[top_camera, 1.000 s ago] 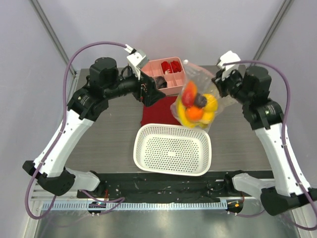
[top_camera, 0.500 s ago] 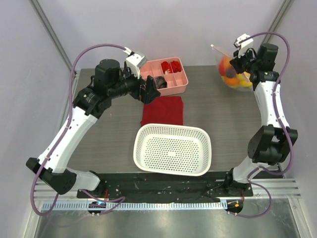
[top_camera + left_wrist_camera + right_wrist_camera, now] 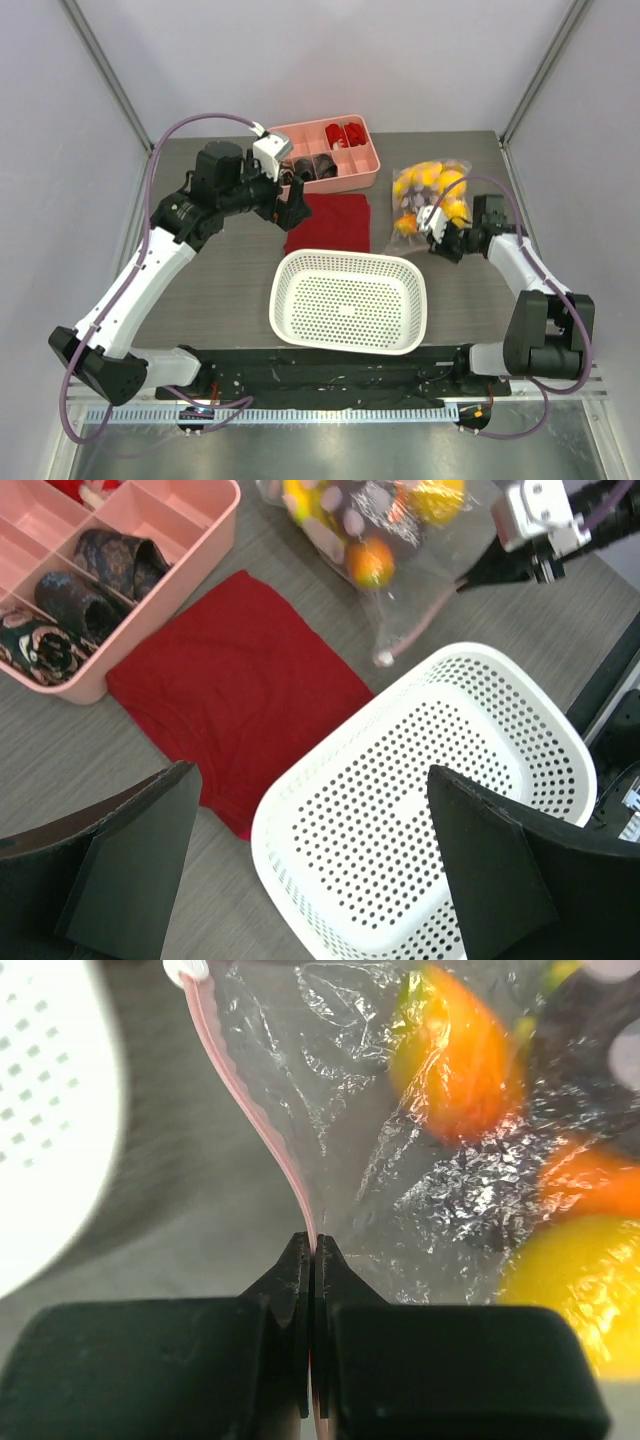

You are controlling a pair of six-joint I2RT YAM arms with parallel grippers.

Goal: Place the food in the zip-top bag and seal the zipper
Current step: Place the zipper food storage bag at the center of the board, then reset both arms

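A white basket on the gray surface, a red cloth just behind it, a pink tray beyond

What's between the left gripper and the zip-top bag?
Top external view: the red cloth lies between the left gripper and the zip-top bag, then a bare strip of table.

The right gripper was pinched tight on the pinkish zipper, which curved up and left from its fingertips. The zip-top bag lay up-right of the gripper, food inside: orange, yellow and dark pieces. A blurred white basket sat far left of the gripper.
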